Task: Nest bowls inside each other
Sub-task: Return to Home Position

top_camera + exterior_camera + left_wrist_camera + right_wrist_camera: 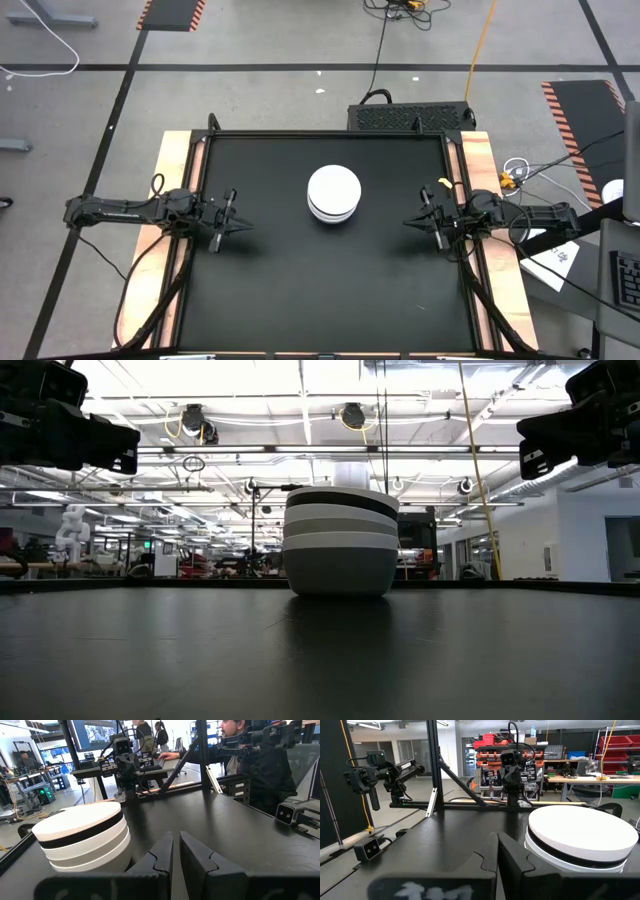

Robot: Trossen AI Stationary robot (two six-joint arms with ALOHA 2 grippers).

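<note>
Stack of bowls point(333, 193) sits abt centre of bench point(300, 290), well clear of every edge. All six look nested: low view shows grey base, then white, grey, white, black bands, white on top. Stack upright, no lean. Round, so no long axis to speak of. Left claw point(240, 222) is by the left edge, right claw point(412, 221) by the right edge. Both point inward at the stack, both well apart from it, neither clearly nearer. Both claws closed, nothing held. Both ride above the bench top in low view. Judgement: nesting done, only parking the arms left. Bare bench btwn claws and stack, nothing in the way. A small camera point(367, 849) sits at bench edge. A seated person point(260, 765) is beyond the bench, off the work area.
</note>
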